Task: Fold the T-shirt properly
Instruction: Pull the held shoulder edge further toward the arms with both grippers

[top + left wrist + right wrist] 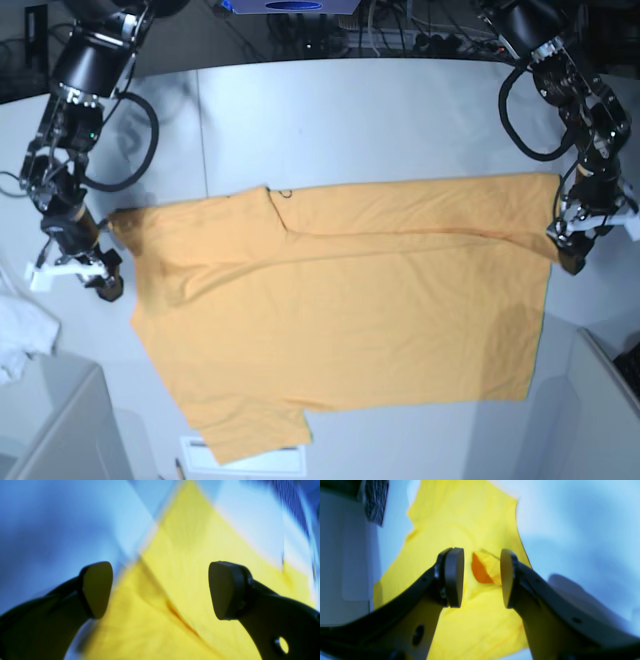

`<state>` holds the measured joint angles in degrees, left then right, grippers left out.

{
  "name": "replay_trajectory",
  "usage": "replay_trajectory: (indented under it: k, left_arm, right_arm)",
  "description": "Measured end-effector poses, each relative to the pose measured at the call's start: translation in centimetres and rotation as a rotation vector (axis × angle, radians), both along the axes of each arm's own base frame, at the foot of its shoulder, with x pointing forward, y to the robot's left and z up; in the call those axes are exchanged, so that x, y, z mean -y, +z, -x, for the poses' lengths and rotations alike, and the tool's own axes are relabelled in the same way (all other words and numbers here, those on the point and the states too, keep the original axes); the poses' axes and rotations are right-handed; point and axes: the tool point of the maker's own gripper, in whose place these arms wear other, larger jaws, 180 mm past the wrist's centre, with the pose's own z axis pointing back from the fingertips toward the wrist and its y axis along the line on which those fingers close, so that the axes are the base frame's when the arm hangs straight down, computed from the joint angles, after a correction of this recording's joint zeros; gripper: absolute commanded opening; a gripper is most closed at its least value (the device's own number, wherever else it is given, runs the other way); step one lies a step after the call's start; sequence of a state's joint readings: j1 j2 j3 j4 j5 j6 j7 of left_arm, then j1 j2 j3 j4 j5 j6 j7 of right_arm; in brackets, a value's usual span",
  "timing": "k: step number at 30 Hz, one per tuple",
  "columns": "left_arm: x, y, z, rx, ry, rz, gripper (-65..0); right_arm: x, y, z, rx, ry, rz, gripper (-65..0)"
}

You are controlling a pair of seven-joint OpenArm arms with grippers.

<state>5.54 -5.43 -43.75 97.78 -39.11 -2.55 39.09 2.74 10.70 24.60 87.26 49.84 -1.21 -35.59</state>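
The left gripper (160,590) has its jaws wide apart with nothing between them, only blurred yellow cloth beneath, and in the base view it sits at about 3 o'clock, at the shirt's edge. The right gripper (482,577) stands partly open over a small raised pucker of fabric, the pads not touching it as far as the soft wrist view lets one judge; in the base view it is at about 9 o'clock by the other edge. Between them the T-shirt (340,320) lies spread on the pale surface (380,120), its top strip already turned down along a crease running roughly 9 to 3 o'clock, one sleeve jutting toward 7 o'clock. The fold looks just laid and let go. To do this step well, both arms should probably lift straight clear so no pad drags the fresh crease, then regrip at matching points on the two edges, pinching all layers and moving together so the next fold lands square. A small white cloth (20,335) lies near 8 o'clock, apart from the shirt.
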Motion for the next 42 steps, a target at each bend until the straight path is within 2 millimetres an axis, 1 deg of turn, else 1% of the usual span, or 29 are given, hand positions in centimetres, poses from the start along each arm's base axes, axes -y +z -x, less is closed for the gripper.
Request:
replay_trajectory:
  k: [1, 2, 3, 4, 5, 6, 7, 8, 9, 10, 13, 14, 16, 17, 18, 19, 22, 26, 28, 32, 34, 36, 40, 42]
  left_arm:
    - [-0.3, -0.5, 1.4, -0.005, 0.021, 0.021, -7.2]
    - [0.0, -1.8, 3.0, -0.032, 0.03, 0.068, -7.2]
    - [0.3, -3.2, 4.6, -0.073, 0.036, 0.112, -7.2]
    - [0.3, -4.0, 5.9, -0.086, 0.044, 0.144, -7.2]
    - [0.2, -4.2, 6.7, -0.083, 0.046, 0.153, -7.2]
    - [-0.3, -3.8, 7.1, -0.067, 0.048, 0.148, -7.2]
    - [-0.7, -3.2, 7.1, -0.044, 0.053, 0.137, -7.2]
    - [-1.0, -2.9, 7.1, -0.039, 0.052, 0.122, -7.2]
    - [-0.9, -3.0, 7.2, -0.044, 0.044, 0.12, -7.2]
    - [-0.8, -3.6, 7.3, -0.053, 0.045, 0.131, -7.2]
    - [0.1, -7.3, 8.3, -0.118, 0.063, 0.23, -7.2]
    - [0.3, -8.0, 8.7, -0.139, 0.064, 0.247, -7.2]
    - [0.0, -8.2, 8.9, -0.143, 0.074, 0.243, -7.2]
    - [-0.3, -8.2, 8.9, -0.143, 0.077, 0.242, -7.2]
    - [-0.4, -8.3, 8.9, -0.145, 0.078, 0.24, -7.2]
    - [-0.3, -8.3, 8.8, -0.143, 0.078, 0.241, -7.2]
    - [-0.2, -8.5, 8.7, -0.138, 0.084, 0.251, -7.2]
    - [-0.1, -8.3, 8.2, -0.128, 0.077, 0.254, -7.2]
    - [0.0, -8.5, 8.4, -0.135, 0.077, 0.252, -7.2]
    - [1.8, -8.7, 7.0, -0.144, 0.007, 0.252, -7.2]
    - [2.3, -8.8, 6.6, -0.141, -0.008, 0.258, -7.2]
    - [2.4, -8.9, 6.6, -0.14, -0.005, 0.263, -7.2]
    - [2.1, -9.3, 5.3, -0.104, 0.007, 0.291, -7.2]
    - [2.1, -9.6, 5.1, -0.097, 0.013, 0.301, -7.2]
  right_arm:
    - [0.0, 0.6, 0.8, 0.023, -0.012, 0.016, -42.2]
    - [-0.1, 0.6, 1.9, 0.023, -0.029, 0.021, -42.0]
    - [-0.3, 0.1, 3.1, 0.005, -0.051, 0.019, -41.6]
    - [-0.9, -0.5, 4.2, -0.014, -0.054, 0.01, -39.0]
    - [-1.6, -1.1, 5.0, -0.035, -0.042, -0.005, -35.7]
    - [-2.3, -1.9, 5.7, -0.062, -0.028, -0.024, -32.0]
    - [-2.8, -2.3, 6.0, -0.069, -0.027, -0.042, -29.1]
    - [-3.0, -2.3, 6.2, -0.061, -0.036, -0.06, -27.6]
    - [-3.4, -2.5, 6.8, -0.06, -0.04, -0.088, -27.6]
    - [-3.8, -2.9, 7.4, -0.066, -0.038, -0.11, -27.6]
    - [-4.6, -5.2, 9.7, -0.139, -0.066, -0.154, -27.6]
    - [-5.1, -5.6, 10.1, -0.149, -0.07, -0.168, -27.6]
    - [-5.8, -5.7, 10.0, -0.148, -0.064, -0.191, -27.6]
    - [-5.8, -5.6, 9.7, -0.138, -0.058, -0.198, -27.6]
    - [-5.4, -5.7, 9.4, -0.134, -0.071, -0.191, -27.6]
    - [-5.0, -6.1, 9.2, -0.145, -0.093, -0.2, -27.6]
    - [-4.5, -9.1, 9.5, -0.253, -0.167, -0.25, -28.5]
    - [-3.3, -9.9, 8.6, -0.22, -0.227, -0.242, -34.5]
    - [-3.1, -10.2, 8.3, -0.209, -0.243, -0.248, -37.1]
    - [-2.7, -10.7, 7.8, -0.211, -0.252, -0.247, -40.1]
    - [-2.3, -10.8, 7.4, -0.21, -0.257, -0.247, -42.3]
    - [-2.2, -10.8, 7.0, -0.209, -0.259, -0.249, -44.3]
    - [-2.1, -11.2, 6.7, -0.212, -0.27, -0.256, -48.6]
    - [-2.2, -11.1, 6.4, -0.209, -0.27, -0.259, -51.3]
